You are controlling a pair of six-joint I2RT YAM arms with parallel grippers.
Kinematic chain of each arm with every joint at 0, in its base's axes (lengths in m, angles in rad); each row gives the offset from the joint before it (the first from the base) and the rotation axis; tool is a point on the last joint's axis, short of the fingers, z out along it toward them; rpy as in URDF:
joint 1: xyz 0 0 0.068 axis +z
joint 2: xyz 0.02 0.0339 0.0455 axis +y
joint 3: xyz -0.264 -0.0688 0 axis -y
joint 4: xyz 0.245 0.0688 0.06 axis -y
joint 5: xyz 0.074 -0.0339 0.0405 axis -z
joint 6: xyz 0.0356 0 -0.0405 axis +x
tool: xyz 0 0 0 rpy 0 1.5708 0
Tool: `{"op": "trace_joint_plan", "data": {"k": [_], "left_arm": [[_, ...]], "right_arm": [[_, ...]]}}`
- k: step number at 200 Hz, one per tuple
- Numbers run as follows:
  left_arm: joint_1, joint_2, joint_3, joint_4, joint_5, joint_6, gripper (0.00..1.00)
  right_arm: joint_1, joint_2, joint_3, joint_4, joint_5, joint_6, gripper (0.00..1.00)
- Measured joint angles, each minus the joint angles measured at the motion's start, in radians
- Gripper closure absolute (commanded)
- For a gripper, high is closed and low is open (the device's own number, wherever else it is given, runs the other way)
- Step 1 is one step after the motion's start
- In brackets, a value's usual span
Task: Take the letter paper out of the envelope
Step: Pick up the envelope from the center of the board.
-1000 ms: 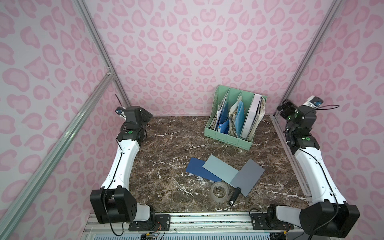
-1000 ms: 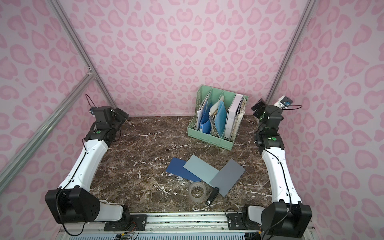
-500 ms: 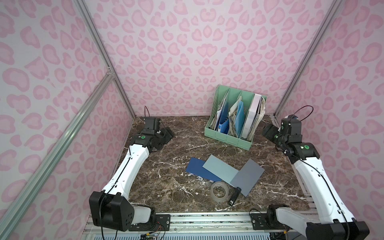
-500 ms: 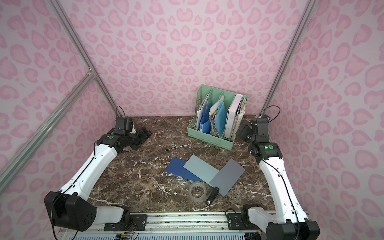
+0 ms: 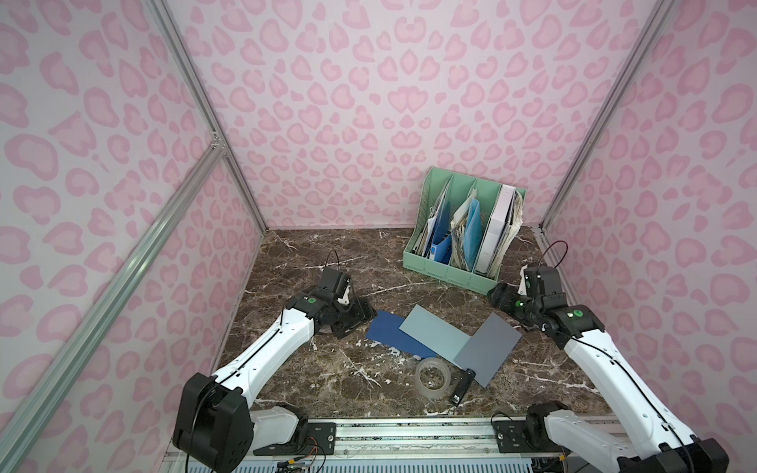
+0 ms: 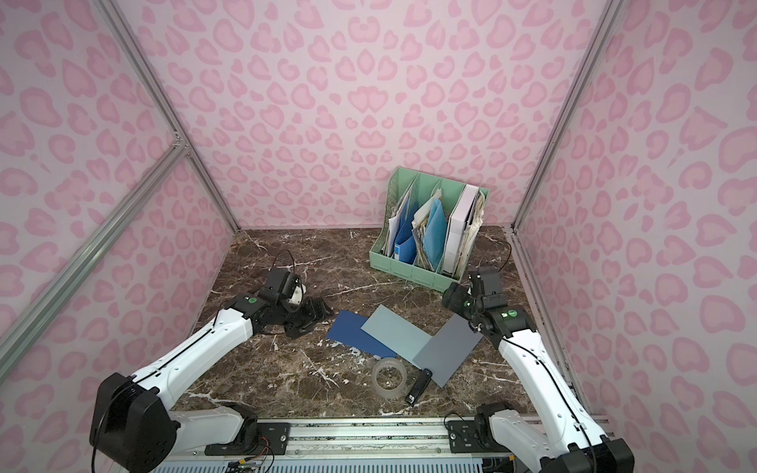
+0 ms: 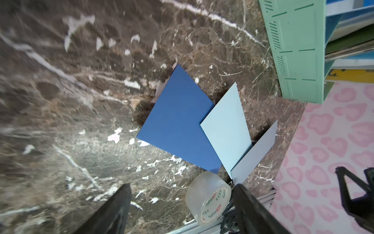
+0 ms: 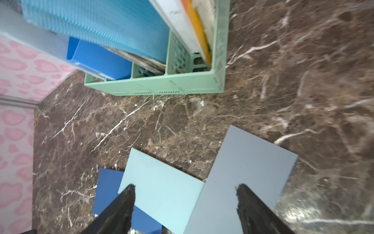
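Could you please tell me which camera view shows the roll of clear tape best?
The left wrist view: the tape roll is close and large, its printed label readable. Both top views show it small, lying flat on the table beside a small black object. The right wrist view does not show it.

Light blue sheet (image 5: 434, 336) hides part of the dark blue sheet (image 5: 385, 332). I cannot identify the small black object (image 5: 461, 387) beside the grey sheet (image 5: 487, 348). Right wrist view: file rack (image 8: 172, 85) blurred, cropped.
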Motion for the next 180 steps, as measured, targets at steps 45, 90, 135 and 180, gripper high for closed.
{"op": "trace_joint_plan", "data": {"k": [45, 90, 135, 180], "left_arm": [[-0.066, 0.007, -0.199, 0.224, 0.022, -0.281, 0.19], [-0.097, 0.140, -0.215, 0.381, 0.010, -0.414, 0.27], [-0.098, 0.243, -0.177, 0.425, -0.011, -0.471, 0.37], [-0.099, 0.288, -0.140, 0.440, -0.017, -0.454, 0.54]], "right_arm": [[0.078, 0.000, -0.126, 0.160, -0.111, 0.024, 0.22], [0.086, 0.002, -0.146, 0.215, -0.156, 0.017, 0.22], [0.086, 0.009, -0.134, 0.234, -0.172, 0.004, 0.22], [0.086, 0.010, -0.133, 0.234, -0.177, 0.003, 0.22]]}}
